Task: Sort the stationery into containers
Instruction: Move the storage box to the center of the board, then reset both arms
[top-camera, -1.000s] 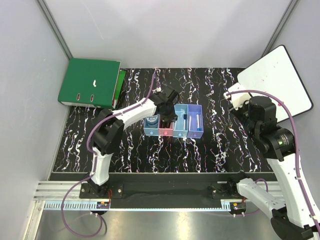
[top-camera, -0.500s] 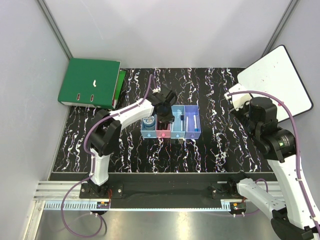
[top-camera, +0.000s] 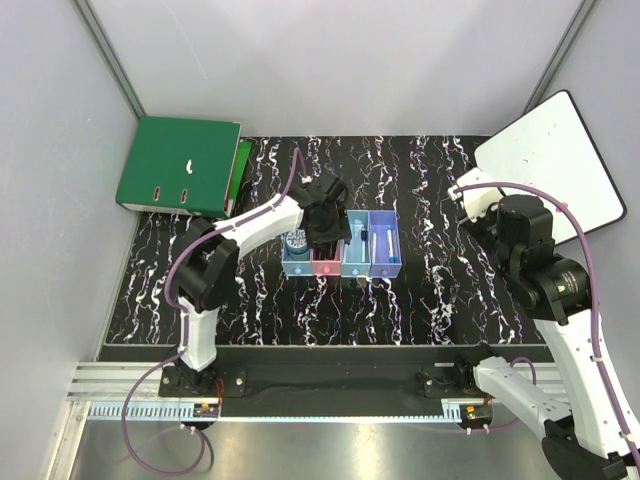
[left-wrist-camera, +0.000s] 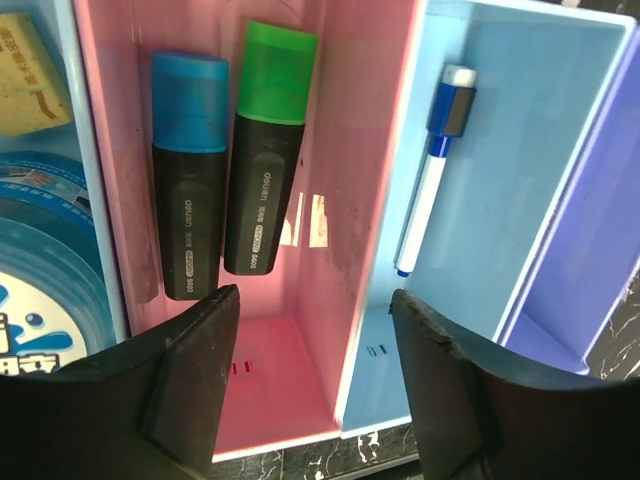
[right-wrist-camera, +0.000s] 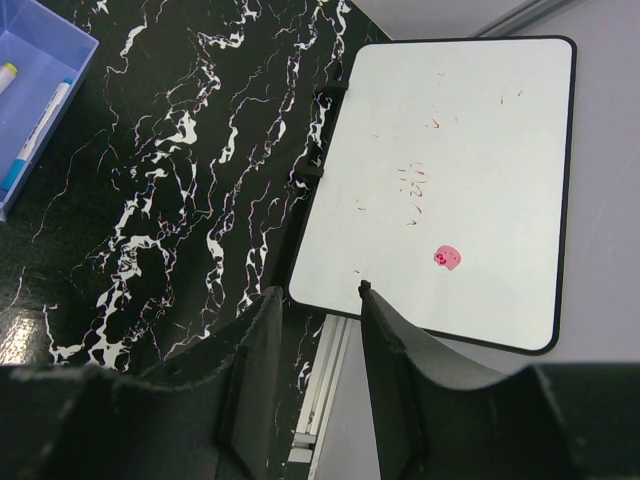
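Left wrist cam: left gripper (left-wrist-camera: 312, 300) just released; green-cap marker (left-wrist-camera: 266, 150) now in pink bin (left-wrist-camera: 285, 385) beside blue-cap marker (left-wrist-camera: 188, 170). Right gripper (right-wrist-camera: 318, 295) spread, empty.

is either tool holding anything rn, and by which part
Nothing. The left tool is open above two markers lying in the pink bin; the right tool is open and empty.

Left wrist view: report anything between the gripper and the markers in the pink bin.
Nothing visible. The left gripper hangs open over the pink bin; the blue-capped marker and green-capped marker lie side by side inside, uncovered.
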